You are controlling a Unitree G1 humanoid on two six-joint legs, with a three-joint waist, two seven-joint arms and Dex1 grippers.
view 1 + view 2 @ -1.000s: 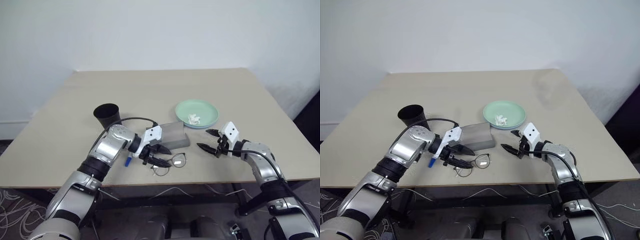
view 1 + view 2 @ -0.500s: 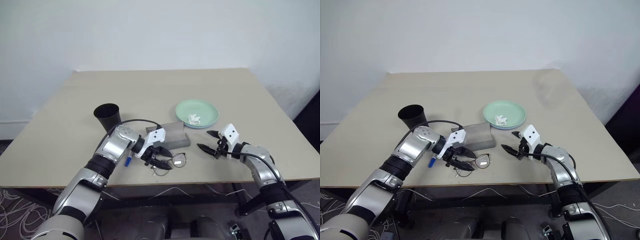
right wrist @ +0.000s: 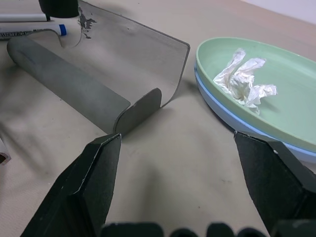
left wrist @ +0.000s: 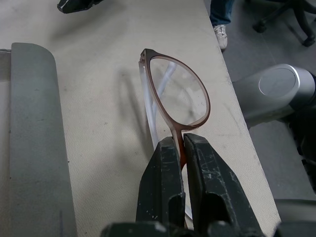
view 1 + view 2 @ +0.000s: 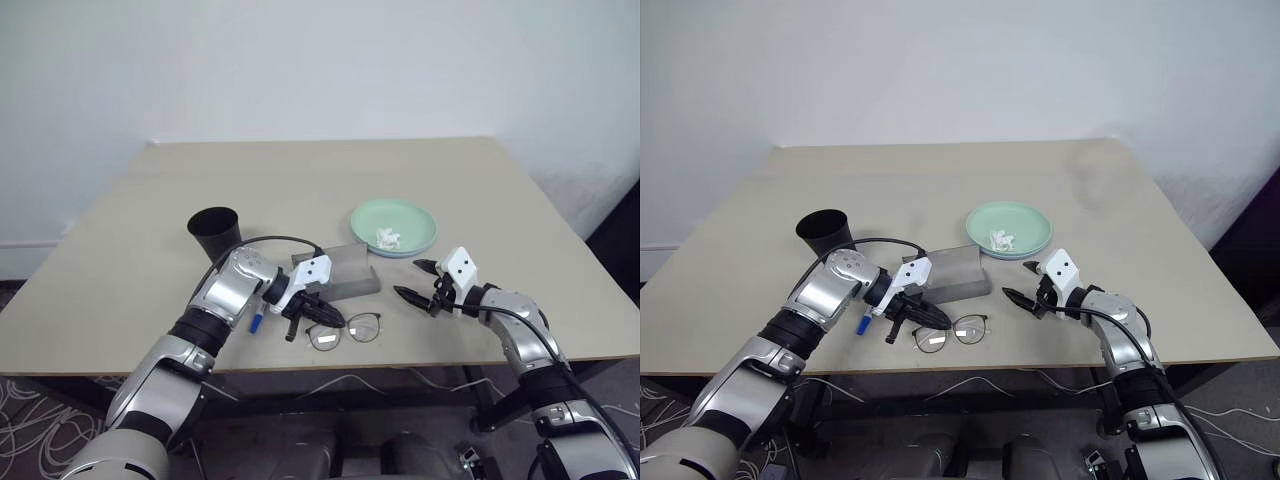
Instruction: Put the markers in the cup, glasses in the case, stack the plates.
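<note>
The left gripper (image 4: 180, 148) pinched the glasses (image 5: 345, 329) just in front of the open case (image 5: 340, 272). The right gripper (image 5: 418, 280) hovered wide beside the case.

The far half of the counter (image 5: 330, 170) lies bare, open to a reach from either side. Nearer in, the black cup (image 5: 215, 232), the open grey case (image 5: 345, 270) and the stacked mint green and light blue plates (image 5: 394, 227) form a loose row across the middle. The glasses (image 5: 345, 330) lie just in front of the case. Bare counter separates the case from the right gripper (image 5: 415, 279).
</note>
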